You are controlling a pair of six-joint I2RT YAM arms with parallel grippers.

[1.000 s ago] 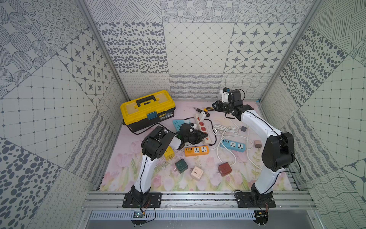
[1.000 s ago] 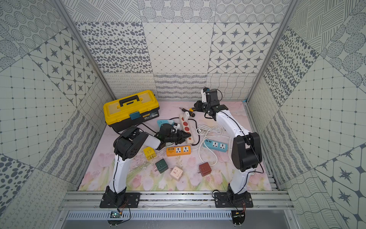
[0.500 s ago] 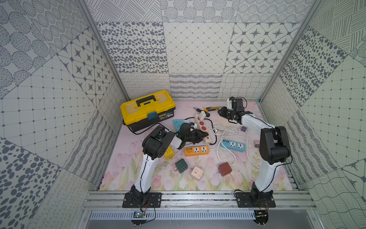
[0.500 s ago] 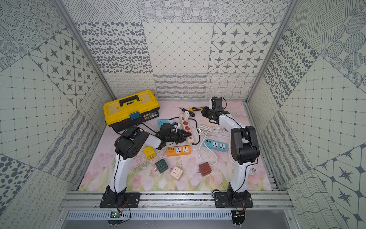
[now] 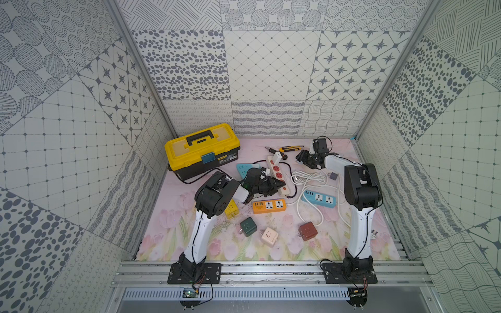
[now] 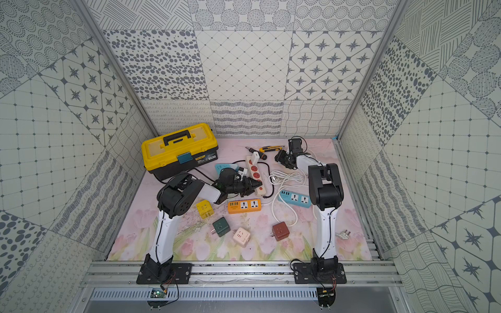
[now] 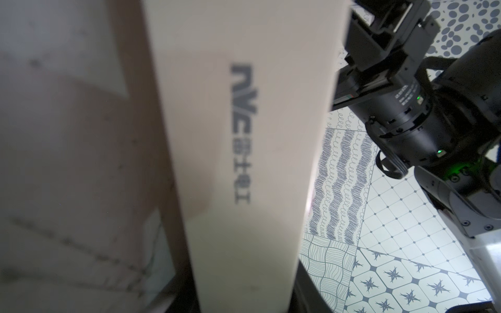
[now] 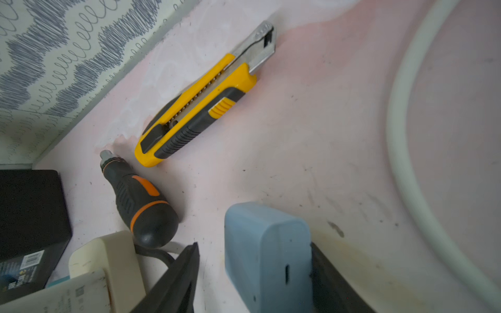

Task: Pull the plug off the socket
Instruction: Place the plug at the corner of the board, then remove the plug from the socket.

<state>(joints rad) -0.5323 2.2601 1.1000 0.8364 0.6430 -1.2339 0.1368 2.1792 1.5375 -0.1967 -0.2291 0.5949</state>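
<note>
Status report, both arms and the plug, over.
Left tool shut on beige power strip. Right tool open, blue plug between its jaws, off the strip. White charger sits in strip's far end.

I see the toolbox (image 5: 202, 147) back left, the long power strip (image 5: 277, 173) just right of it, screwdriver (image 8: 141, 208) and utility knife (image 5: 290, 148) by the strip's far end, coiled cable (image 5: 307, 176) to its right.

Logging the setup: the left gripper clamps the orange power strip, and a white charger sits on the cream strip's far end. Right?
Not quite. In both top views the left gripper clamps the near end of the cream strip with red sockets, not the orange strip lying beside it. The white charger does sit on the cream strip's far end.
</note>
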